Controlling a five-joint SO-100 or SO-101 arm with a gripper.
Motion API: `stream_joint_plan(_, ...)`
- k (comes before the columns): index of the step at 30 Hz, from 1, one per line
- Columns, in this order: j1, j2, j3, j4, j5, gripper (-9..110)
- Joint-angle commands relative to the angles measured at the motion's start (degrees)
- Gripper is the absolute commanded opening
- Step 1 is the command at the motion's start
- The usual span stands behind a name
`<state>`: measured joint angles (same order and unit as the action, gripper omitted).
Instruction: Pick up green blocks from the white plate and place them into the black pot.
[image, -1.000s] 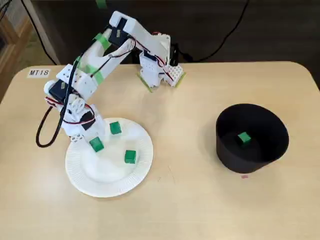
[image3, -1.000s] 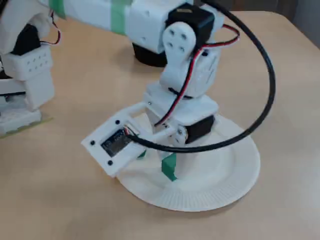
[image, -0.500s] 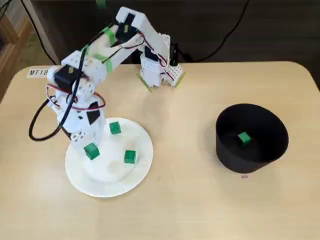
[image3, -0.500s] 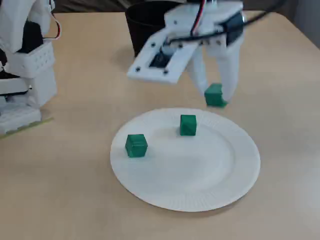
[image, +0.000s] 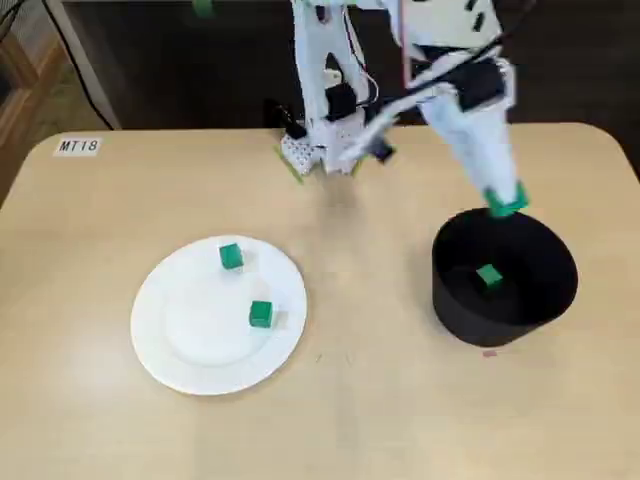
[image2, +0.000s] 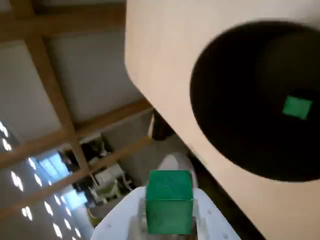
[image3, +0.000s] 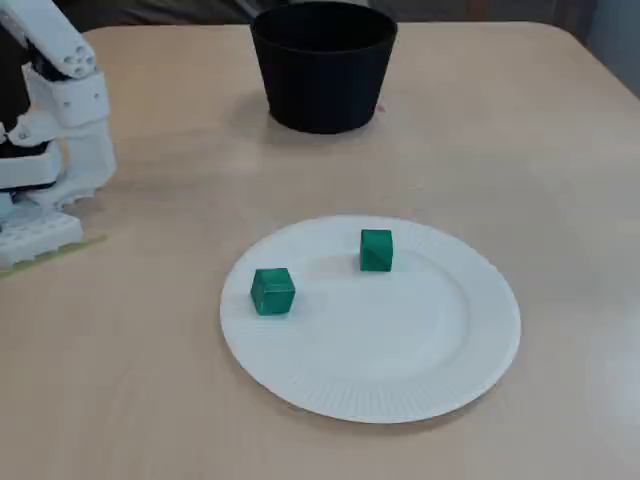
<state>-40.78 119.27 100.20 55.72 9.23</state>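
My gripper (image: 506, 201) hangs over the far rim of the black pot (image: 455, 290), shut on a green block (image: 509, 203). The wrist view shows that held block (image2: 169, 201) between the white fingers, with the pot's opening (image2: 220, 90) beyond it. One green block (image: 488, 277) lies on the pot's floor, also seen from the wrist (image2: 297, 107). Two green blocks (image: 231, 256) (image: 260, 314) rest on the white plate (image: 180, 350). In a fixed view from the side, the plate (image3: 420, 370) holds the same two blocks (image3: 272, 291) (image3: 376, 250), and the pot (image3: 322, 70) stands at the back.
The arm's base (image: 322, 150) stands at the table's far edge, seen also at the left (image3: 45, 170) in a fixed view. A label reading MT18 (image: 78, 146) sits at the far left corner. A small pink mark (image: 489, 352) lies in front of the pot.
The arm lifted one green block off the plate and swung it right, across the table to above the pot. It has left the side fixed view. Two blocks stay on the plate.
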Motion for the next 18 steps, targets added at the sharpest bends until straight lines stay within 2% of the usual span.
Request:
stream_joint_plan(1, -4.8, 3.5, 7.8, -8.8, 0.4, -2)
stream_joint_plan(7, -3.8, 3.2, 14.9, -17.2, 0.4, -2)
stream_joint_plan(18, 5.1, -0.4, 14.9, -20.4, 0.2, -2)
